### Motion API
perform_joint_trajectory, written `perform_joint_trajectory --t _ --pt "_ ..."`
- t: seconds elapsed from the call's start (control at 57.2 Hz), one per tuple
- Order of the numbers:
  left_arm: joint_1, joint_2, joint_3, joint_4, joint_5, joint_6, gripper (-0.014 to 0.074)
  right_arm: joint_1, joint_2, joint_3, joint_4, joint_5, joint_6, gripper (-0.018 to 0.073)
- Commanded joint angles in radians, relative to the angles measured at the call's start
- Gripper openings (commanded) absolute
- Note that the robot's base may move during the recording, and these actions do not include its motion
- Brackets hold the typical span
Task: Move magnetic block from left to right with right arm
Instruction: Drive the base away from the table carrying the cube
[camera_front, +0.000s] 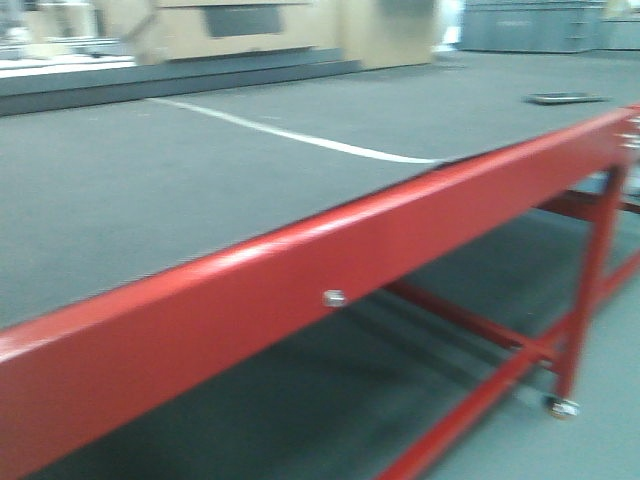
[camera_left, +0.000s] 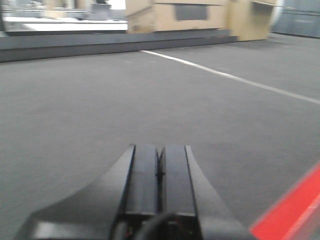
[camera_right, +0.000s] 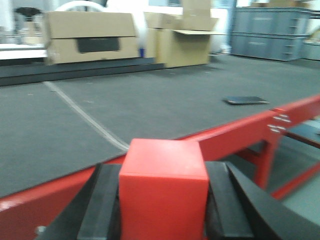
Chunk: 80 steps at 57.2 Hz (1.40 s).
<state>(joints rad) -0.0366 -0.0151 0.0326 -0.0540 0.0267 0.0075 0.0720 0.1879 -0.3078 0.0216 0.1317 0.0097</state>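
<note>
In the right wrist view the magnetic block (camera_right: 163, 197), a small plain cube of solid bright red with smooth matte faces, sits squarely between the two black fingers (camera_right: 102, 205) of the right gripper (camera_right: 163, 167). The jaws are parted only as wide as the cube and press against its left and right faces, so the gripper has hold of it. The block's top face rises above the fingertips. Behind it runs the red painted metal rail (camera_right: 235, 132) that edges the dark grey matted table top (camera_right: 175, 100). A thin white line (camera_right: 80, 111) crosses the mat, and a flat dark rectangular object (camera_right: 245, 100) lies farther off near the rail. Whether the block's underside touches anything cannot be told.

The left gripper (camera_left: 160, 150) hovers low over the grey mat, its jaws pressed together with nothing between them.
</note>
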Motion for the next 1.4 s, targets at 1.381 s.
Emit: perform_joint_trajectory --t 1.381 --pt "-0.006 -0.01 0.009 -0.003 -0.084 -0.007 -0.0126 -0.003 0.01 -0.031 0.002 -0.085 -0.01 0.0334"
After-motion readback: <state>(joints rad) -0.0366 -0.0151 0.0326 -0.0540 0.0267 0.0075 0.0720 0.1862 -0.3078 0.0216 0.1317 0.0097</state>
